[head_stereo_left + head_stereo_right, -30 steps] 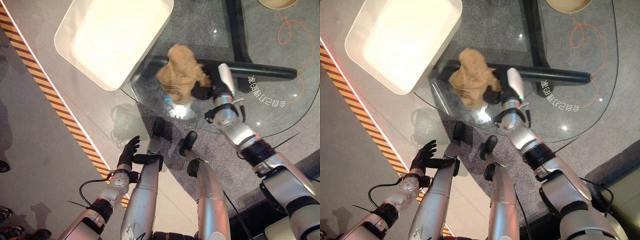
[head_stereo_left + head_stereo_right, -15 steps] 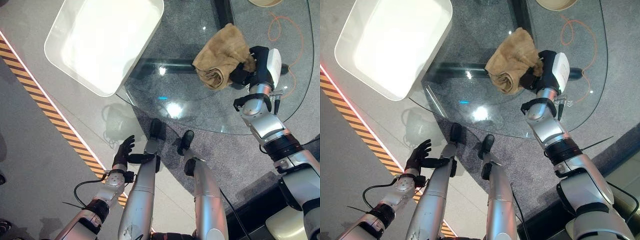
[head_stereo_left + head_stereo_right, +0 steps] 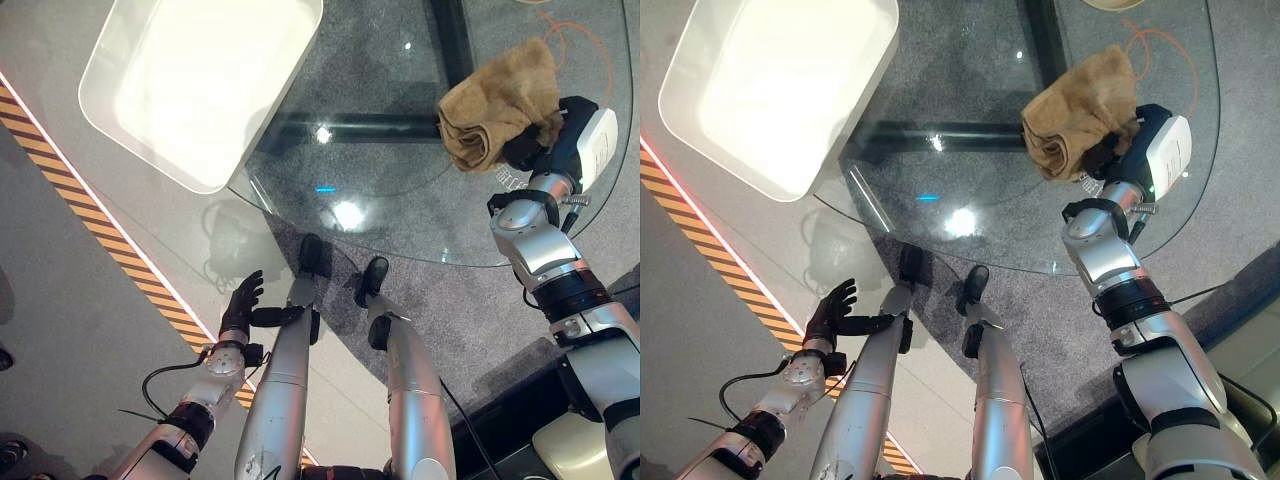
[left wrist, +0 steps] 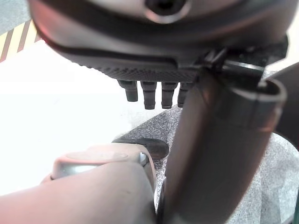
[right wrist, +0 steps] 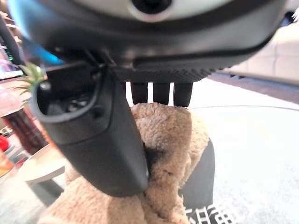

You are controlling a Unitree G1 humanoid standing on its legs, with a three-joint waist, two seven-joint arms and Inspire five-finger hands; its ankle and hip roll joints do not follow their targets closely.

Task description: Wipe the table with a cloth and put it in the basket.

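A bunched tan cloth point(image 3: 495, 105) is held above the round glass table point(image 3: 330, 215), toward its right side. My right hand point(image 3: 530, 148) sits at the cloth's right edge, shut on it. In the right wrist view the thumb point(image 5: 100, 140) presses into the fluffy cloth point(image 5: 166, 140) while the fingers point(image 5: 161, 93) reach over its top. The white rectangular basket point(image 3: 130, 150) stands on the floor at the upper left, beside the table's left rim. My left hand point(image 3: 240, 305) hangs low at the lower left over the floor, fingers point(image 4: 152, 95) straight and holding nothing.
A black frame bar point(image 3: 370, 125) runs under the glass. An orange cord point(image 3: 1160, 50) loops on the carpet at the upper right. A black-and-yellow striped line point(image 3: 120, 250) crosses the floor at left. A round wooden rim point(image 3: 1110, 3) shows at the top edge.
My right hand has carried the cloth over the glass from near the table's left edge toward its right side. The view has shifted a little. The left hand stays put.
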